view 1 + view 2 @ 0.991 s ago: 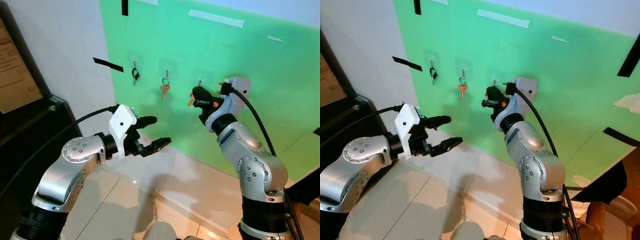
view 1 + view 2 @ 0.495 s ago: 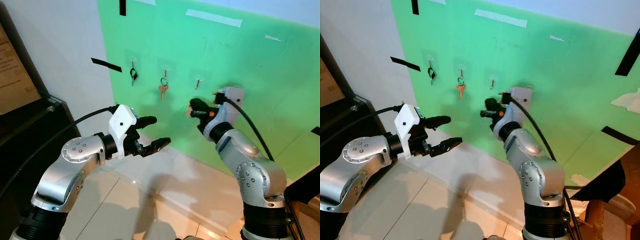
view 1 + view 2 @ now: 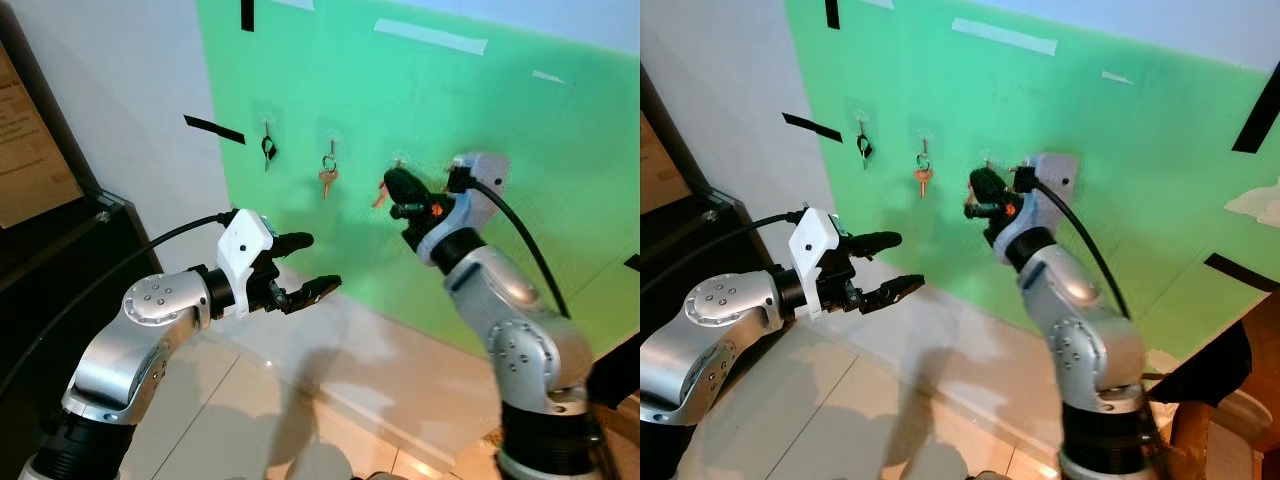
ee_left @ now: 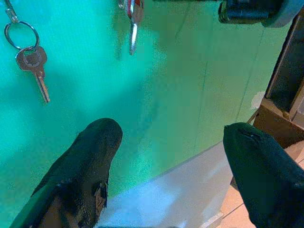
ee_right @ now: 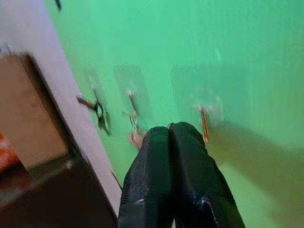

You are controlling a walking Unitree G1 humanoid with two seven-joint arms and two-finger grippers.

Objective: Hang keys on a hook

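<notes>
Covering most of the wall, a green panel is seen ahead of the robot, and everything else is placed against it. A strip of white wall is left bare at the panel's left edge, marked by a short black tape strip, and a dark cabinet is set further left of that. Pale floor tiles are spread below the panel.

Three clear hooks are stuck in a row on the panel. A dark key is hung on the left hook, and a copper key on a ring is hung on the middle hook.

The right gripper is raised to the panel just below the right hook. Its fingers are pressed together in the wrist view, and a small copper-coloured piece, taken to be a key, is seen at their tips just beside that hook; whether it is looped on the hook cannot be told.

The left gripper is held well below and in front of the panel, under the left and middle hooks, with its fingers spread wide apart and nothing between them.
</notes>
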